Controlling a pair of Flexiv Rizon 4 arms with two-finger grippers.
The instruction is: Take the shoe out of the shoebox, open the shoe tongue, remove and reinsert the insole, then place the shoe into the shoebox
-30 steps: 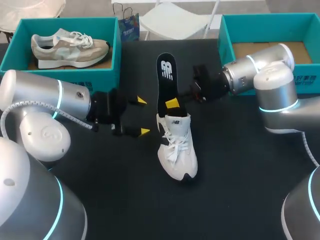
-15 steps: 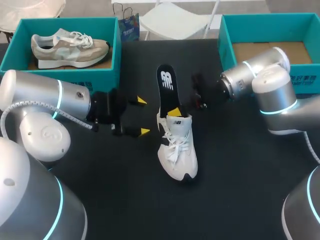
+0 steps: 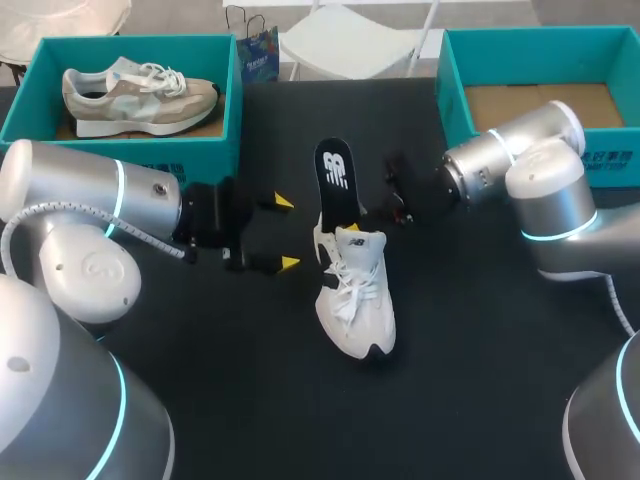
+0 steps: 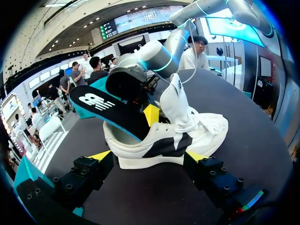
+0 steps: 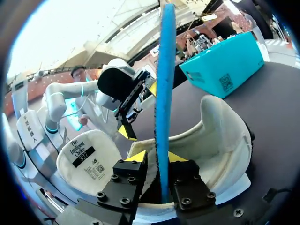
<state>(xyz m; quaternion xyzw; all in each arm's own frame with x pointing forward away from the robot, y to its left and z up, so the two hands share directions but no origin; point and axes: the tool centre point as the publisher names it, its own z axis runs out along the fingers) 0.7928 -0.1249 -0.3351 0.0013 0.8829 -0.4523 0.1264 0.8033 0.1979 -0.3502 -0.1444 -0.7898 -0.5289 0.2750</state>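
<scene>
A white shoe [image 3: 355, 300] lies on the black table with its toe toward me and its tongue raised. A black insole [image 3: 337, 180] with a blue underside stands partly in its heel opening. My right gripper [image 3: 351, 226] sits at the shoe's collar. In the right wrist view the insole [image 5: 164, 93] stands edge-on between the right gripper's [image 5: 157, 157] fingers, with a small gap on one side, so it is open. My left gripper [image 3: 286, 232] is wide open just left of the shoe, apart from it. The left wrist view has the shoe [image 4: 173, 140] ahead of the left gripper [image 4: 149, 157].
A teal shoebox [image 3: 130, 150] at the back left holds a beige shoe [image 3: 140, 90]. Another teal shoebox [image 3: 452, 95] at the back right shows only its cardboard floor. My right arm [image 3: 500, 155] stretches from that box toward the shoe.
The insole has slid lower into the shoe's heel opening. The right gripper's fingers have loosened on it. My left arm has not moved.
</scene>
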